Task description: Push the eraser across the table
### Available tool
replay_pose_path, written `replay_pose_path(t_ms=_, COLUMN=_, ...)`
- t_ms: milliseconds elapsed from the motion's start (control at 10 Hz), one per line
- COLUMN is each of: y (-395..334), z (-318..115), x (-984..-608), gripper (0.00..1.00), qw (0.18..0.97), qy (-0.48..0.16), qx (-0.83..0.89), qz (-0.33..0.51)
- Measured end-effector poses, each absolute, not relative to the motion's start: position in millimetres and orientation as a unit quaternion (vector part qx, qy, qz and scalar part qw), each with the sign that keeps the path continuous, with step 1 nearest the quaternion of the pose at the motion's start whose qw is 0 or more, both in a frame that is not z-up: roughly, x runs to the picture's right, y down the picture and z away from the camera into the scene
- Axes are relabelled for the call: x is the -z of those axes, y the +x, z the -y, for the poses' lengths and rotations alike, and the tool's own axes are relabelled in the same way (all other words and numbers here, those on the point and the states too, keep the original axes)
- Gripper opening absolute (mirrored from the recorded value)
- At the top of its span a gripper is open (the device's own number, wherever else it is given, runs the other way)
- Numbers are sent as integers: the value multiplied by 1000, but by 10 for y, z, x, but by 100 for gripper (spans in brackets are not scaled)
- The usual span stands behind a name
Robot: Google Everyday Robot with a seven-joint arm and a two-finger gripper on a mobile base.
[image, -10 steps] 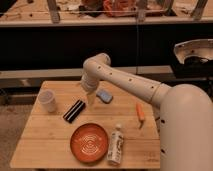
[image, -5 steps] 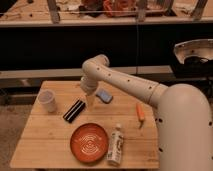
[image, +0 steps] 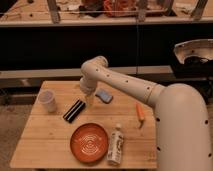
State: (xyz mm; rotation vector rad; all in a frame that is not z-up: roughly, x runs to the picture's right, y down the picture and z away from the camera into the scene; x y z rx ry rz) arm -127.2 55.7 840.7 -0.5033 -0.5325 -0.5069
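The eraser point(image: 74, 110), a flat black block with pale stripes, lies at a slant on the light-wood table point(image: 45, 136), left of centre. My gripper point(image: 90, 101) hangs from the white arm, pointing down well above the tabletop. It stands just right of the eraser's far end and does not touch it. The gripper is open and holds nothing.
A pale cup point(image: 47, 101) stands left of the eraser. A small blue-grey pad point(image: 104, 96) lies right of the gripper. An orange plate point(image: 89, 143) and a white bottle point(image: 116, 145) lie at the front, and an orange carrot-like piece point(image: 141, 113) at the right.
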Motion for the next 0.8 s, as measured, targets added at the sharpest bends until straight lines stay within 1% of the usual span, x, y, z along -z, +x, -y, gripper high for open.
replay_pose_path(t_ms=400, y=-1313, z=-607, x=-8451, gripper=80, qw=901, qy=-247, qx=246, qz=259)
replay_pose_path(t_ms=500, y=-1329, z=-613, x=-8454, gripper=79, qw=900, qy=-248, qx=246, qz=260)
replay_pose_path(t_ms=700, y=-1318, z=-644, x=-8496, gripper=72, qw=900, qy=-250, qx=246, qz=258)
replay_pose_path(t_ms=800, y=-1317, z=-649, x=-8503, gripper=72, qw=900, qy=-251, qx=246, qz=259)
